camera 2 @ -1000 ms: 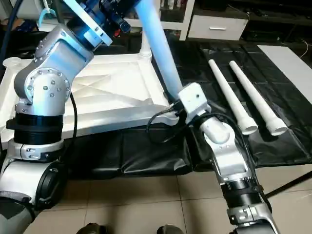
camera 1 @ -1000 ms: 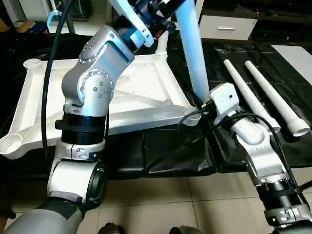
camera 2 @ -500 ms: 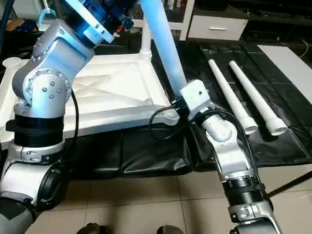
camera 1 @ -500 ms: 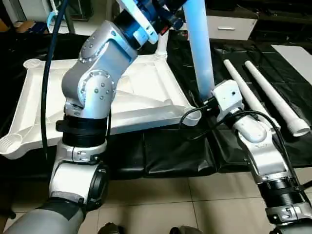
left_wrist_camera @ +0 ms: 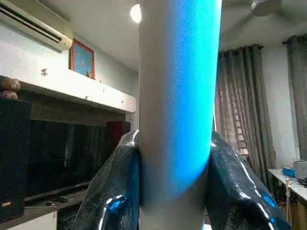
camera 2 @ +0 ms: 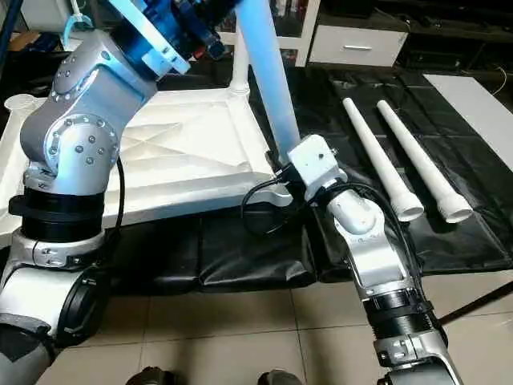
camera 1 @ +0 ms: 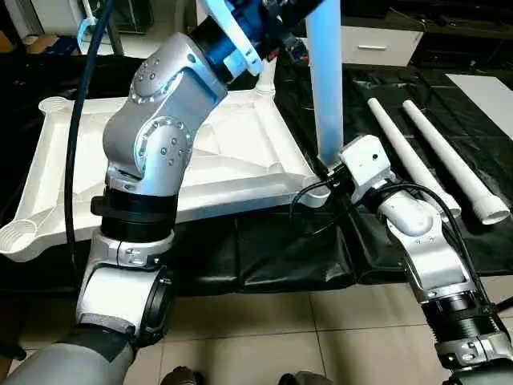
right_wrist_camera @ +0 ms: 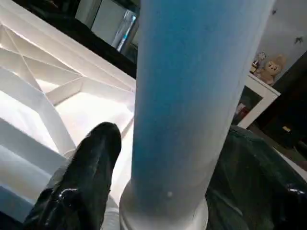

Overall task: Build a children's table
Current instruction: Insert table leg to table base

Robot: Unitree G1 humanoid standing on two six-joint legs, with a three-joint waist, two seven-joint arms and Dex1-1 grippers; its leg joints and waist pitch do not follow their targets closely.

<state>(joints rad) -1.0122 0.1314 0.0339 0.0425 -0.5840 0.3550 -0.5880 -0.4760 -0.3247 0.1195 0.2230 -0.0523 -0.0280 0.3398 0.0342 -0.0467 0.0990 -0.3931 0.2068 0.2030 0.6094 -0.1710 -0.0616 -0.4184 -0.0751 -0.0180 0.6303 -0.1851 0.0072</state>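
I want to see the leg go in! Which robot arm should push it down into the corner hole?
Probably the left. Its gripper holds the leg high up, so it can press down along it. The right gripper grips the leg low, near the corner socket of the tabletop, better for steadying it.

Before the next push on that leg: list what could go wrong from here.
1. The long white tapered tube leg is not yet in the near right corner socket of the white plastic table top; pushed off-axis, it may jam.
2. The left gripper and right gripper both clamp it; mismatched motion could strain it.
3. The right arm could nudge the two loose legs.
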